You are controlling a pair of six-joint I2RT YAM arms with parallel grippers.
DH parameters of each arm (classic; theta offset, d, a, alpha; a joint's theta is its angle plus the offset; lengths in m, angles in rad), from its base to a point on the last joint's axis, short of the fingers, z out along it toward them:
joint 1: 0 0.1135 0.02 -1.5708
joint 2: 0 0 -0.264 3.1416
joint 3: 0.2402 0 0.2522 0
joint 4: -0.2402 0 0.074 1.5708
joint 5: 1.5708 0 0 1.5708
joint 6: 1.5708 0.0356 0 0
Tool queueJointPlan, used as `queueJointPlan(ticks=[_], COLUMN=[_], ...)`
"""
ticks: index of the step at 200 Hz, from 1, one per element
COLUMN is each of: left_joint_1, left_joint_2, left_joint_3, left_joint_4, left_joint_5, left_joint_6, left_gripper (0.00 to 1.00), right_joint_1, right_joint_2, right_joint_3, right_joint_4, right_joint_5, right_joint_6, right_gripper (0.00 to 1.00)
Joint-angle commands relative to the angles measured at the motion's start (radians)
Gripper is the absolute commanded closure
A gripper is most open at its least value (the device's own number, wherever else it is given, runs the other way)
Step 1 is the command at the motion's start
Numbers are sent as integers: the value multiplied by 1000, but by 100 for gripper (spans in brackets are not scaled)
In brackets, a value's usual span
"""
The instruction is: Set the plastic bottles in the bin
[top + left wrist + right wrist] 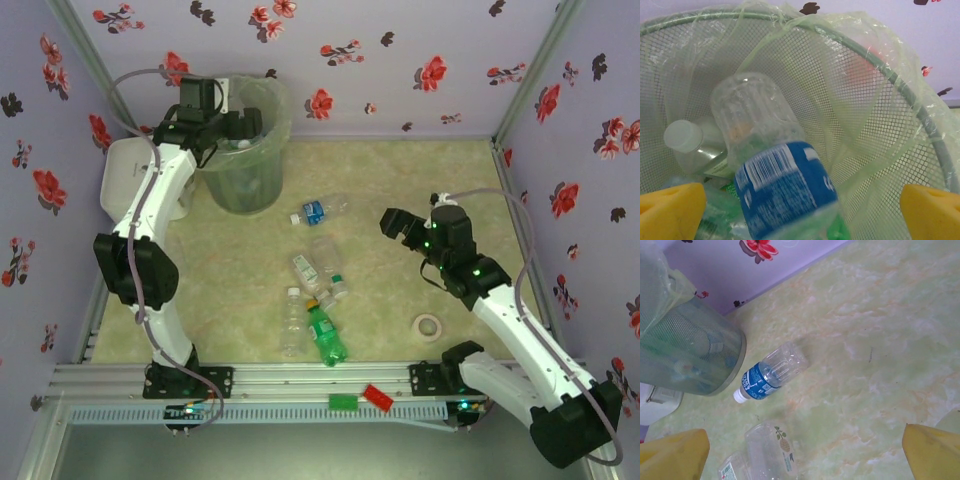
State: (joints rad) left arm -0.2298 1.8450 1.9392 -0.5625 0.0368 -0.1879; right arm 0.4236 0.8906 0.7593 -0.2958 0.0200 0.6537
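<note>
A blue-labelled bottle (pixel 782 185) lies loose between the left gripper's (pixel 801 210) wide-apart pads (pixel 670 210), pointing down into the bin (pixel 920 116) beneath — likely next, a white-capped bottle (pixel 767 372) lies ahead-left of the right gripper's (pixel 803 455) spread jaws, cap toward the bin, axis slanting, nearer that arm.

Bare table (pixel 240 250) between bin (pixel 245 185) and bottle cluster (pixel 318 298) is blocked only by one blue-labelled bottle (pixel 318 210).

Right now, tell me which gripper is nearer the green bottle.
Right. The right gripper hangs beyond and right of the green bottle; the left gripper is over the bin.
</note>
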Motion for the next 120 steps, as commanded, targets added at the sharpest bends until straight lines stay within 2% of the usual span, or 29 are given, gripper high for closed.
queueJointPlan(ticks=[1, 18, 52, 120], left_joint_1=[5, 1, -25, -125], left_joint_2=[-81, -137, -313, -605], left_joint_3=[-18, -80, -285, -657], left_joint_4=[9, 62, 295, 562], left_joint_5=[-2, 4, 15, 51], left_joint_6=[-6, -19, -56, -245], left_gripper=[0, 0, 0, 0], right_joint_1=[8, 21, 68, 208], right_joint_2=[-2, 16, 68, 239], right_joint_3=[-18, -20, -10, 36], right_joint_4=[49, 64, 73, 60], right_joint_5=[-25, -29, -34, -40], right_joint_6=[-19, -17, -25, -44], right_gripper=[0, 0, 0, 0])
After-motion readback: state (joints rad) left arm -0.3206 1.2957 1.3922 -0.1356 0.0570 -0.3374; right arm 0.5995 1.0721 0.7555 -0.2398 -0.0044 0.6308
